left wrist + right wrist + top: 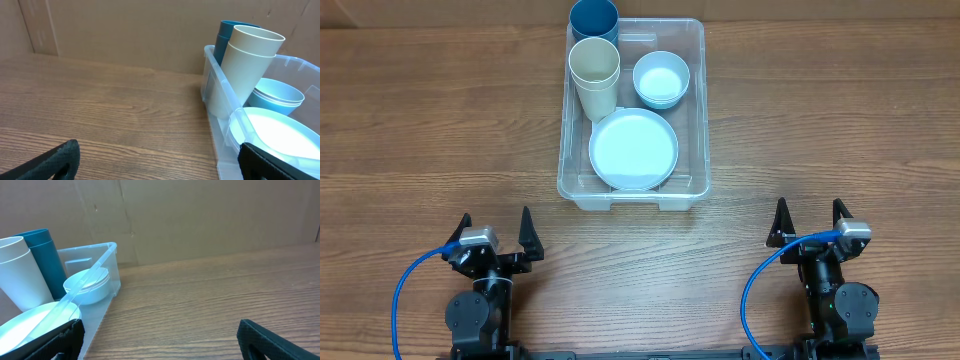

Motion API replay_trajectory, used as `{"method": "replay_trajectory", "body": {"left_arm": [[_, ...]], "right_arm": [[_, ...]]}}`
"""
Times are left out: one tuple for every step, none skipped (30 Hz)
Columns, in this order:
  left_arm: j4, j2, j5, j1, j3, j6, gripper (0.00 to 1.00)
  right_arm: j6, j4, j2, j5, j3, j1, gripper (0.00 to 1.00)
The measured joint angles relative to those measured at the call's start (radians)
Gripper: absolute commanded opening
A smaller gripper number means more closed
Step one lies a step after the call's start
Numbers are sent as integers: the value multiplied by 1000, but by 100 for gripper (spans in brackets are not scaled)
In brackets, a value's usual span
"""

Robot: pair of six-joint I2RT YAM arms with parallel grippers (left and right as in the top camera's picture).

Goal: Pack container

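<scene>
The clear plastic container (pixel 695 120) stands at the middle back of the table. In it lie a white plate (pixel 633 148), a stack of pale blue bowls (pixel 661 80), two nested cream cups (pixel 594 72) and two nested dark teal cups (pixel 593 20). The container also shows in the left wrist view (pixel 220 105) and the right wrist view (pixel 107 260). My left gripper (pixel 496 232) is open and empty near the front left. My right gripper (pixel 810 220) is open and empty near the front right. Both are well short of the container.
The wooden table (pixel 820 110) spreads on both sides of the container. A brown cardboard wall (pixel 125 30) stands behind the table.
</scene>
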Motion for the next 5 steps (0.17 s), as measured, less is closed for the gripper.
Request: {"method": "replay_trajectory", "body": {"left_arm": [[0, 0, 0, 0, 0, 0, 100], [0, 0, 0, 0, 0, 0, 100], [0, 0, 0, 0, 0, 0, 100], [0, 0, 0, 0, 0, 0, 100], [0, 0, 0, 0, 0, 0, 100]], "right_arm": [[0, 0, 0, 0, 0, 0, 100], [0, 0, 0, 0, 0, 0, 100], [0, 0, 0, 0, 0, 0, 100], [0, 0, 0, 0, 0, 0, 100], [0, 0, 0, 0, 0, 0, 100]]}}
